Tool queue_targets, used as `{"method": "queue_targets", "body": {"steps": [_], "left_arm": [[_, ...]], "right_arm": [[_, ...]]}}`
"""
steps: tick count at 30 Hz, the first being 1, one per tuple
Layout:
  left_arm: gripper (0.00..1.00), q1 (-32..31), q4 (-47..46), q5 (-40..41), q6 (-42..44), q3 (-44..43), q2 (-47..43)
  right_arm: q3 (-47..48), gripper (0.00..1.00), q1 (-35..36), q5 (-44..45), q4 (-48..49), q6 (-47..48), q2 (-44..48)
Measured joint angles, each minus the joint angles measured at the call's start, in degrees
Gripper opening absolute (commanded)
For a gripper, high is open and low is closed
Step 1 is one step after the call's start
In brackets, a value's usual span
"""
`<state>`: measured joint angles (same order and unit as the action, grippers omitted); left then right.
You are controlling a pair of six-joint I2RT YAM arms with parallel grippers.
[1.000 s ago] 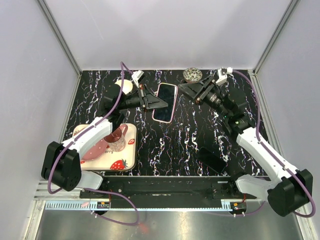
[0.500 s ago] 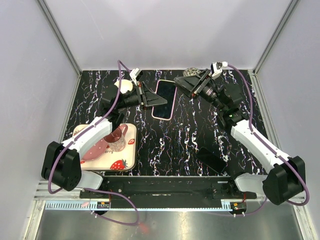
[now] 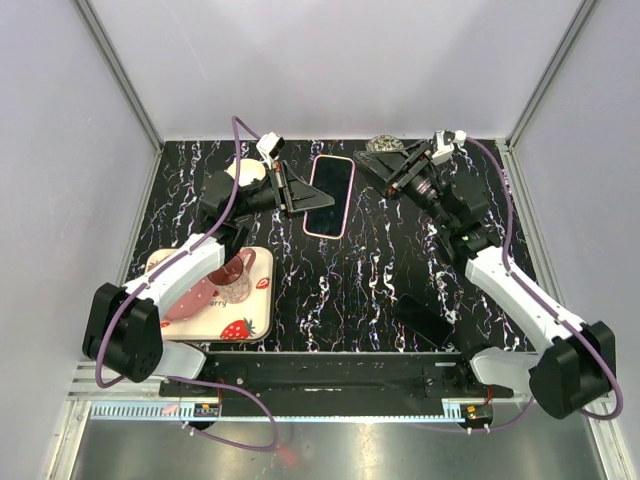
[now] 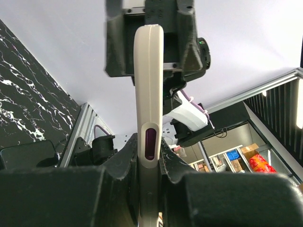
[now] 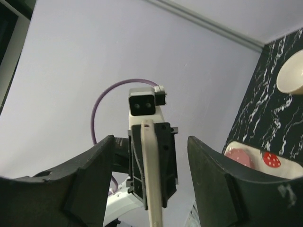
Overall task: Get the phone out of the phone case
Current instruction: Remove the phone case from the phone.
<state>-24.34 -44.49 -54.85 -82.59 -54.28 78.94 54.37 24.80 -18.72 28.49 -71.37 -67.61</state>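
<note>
The phone in its cream-pink case (image 3: 331, 195) is held off the table at the back centre. My left gripper (image 3: 297, 196) is shut on the case's left edge. In the left wrist view the case (image 4: 148, 94) stands edge-on between my fingers (image 4: 118, 163), with the left gripper (image 4: 148, 142) clamped on it. My right gripper (image 3: 385, 172) is open just right of the phone, not touching it. In the right wrist view the case edge (image 5: 152, 179) shows in line with the gap of the right gripper (image 5: 150, 142), and both fingers (image 5: 92, 177) stand well apart from it.
A strawberry-print plate (image 3: 245, 325) with a pink cup (image 3: 236, 276) sits at the front left. A cream bowl (image 3: 246, 172) lies behind my left arm. A round patterned object (image 3: 385, 148) is at the back. A flat black object (image 3: 425, 320) lies front right.
My left gripper has lifted and tilted the phone slightly toward the back. My right gripper came in close to the phone's top right corner, then eased a little to the right.
</note>
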Motion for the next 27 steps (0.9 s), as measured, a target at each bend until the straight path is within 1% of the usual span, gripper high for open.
{"method": "queue_targets", "body": {"steps": [4, 6, 8, 12, 13, 18, 20, 22, 23, 25, 26, 27], "left_arm": [[0.0, 0.0, -0.9, 0.0, -0.5, 0.0, 0.0], [0.0, 0.0, -1.6, 0.0, -0.9, 0.0, 0.0], [0.0, 0.0, -1.5, -0.3, -1.1, 0.0, 0.0], [0.0, 0.0, -2.3, -0.3, -1.3, 0.0, 0.0], [0.0, 0.0, -2.4, -0.3, -1.3, 0.0, 0.0], [0.0, 0.0, -2.7, -0.3, -1.3, 0.0, 0.0], [0.0, 0.0, -2.6, -0.3, -1.4, 0.0, 0.0], [0.0, 0.0, -2.5, -0.3, -1.4, 0.0, 0.0], [0.0, 0.0, -2.4, -0.3, -1.4, 0.0, 0.0], [0.0, 0.0, -2.2, -0.3, -1.4, 0.0, 0.0], [0.0, 0.1, -2.1, -0.3, -1.4, 0.0, 0.0], [0.0, 0.1, -1.9, -0.3, -1.3, 0.0, 0.0]], "right_arm": [[-0.2, 0.69, 0.0, -2.1, 3.3, -2.7, -4.4], [-0.9, 0.66, 0.0, -3.0, 6.2, -4.8, -6.3], [-1.5, 0.63, 0.0, -3.4, 8.4, -6.3, -7.0], [-1.6, 0.51, 0.0, -4.4, 11.3, -7.8, -7.2], [-1.6, 0.5, 0.0, -4.6, 12.2, -8.3, -7.3], [-1.6, 0.5, 0.0, -5.6, 16.5, -10.8, -9.1], [-1.6, 0.47, 0.1, -6.0, 17.7, -11.8, -10.1], [-1.6, 0.41, 0.3, -6.0, 18.4, -12.3, -10.5], [-1.6, 0.31, 0.3, -6.0, 18.9, -12.7, -10.6], [-1.6, 0.22, 0.4, -5.9, 19.6, -13.1, -10.6], [-1.6, 0.14, 0.5, -5.9, 20.2, -13.4, -10.6], [-1.6, 0.11, 0.6, -5.9, 20.6, -13.9, -10.6]]}}
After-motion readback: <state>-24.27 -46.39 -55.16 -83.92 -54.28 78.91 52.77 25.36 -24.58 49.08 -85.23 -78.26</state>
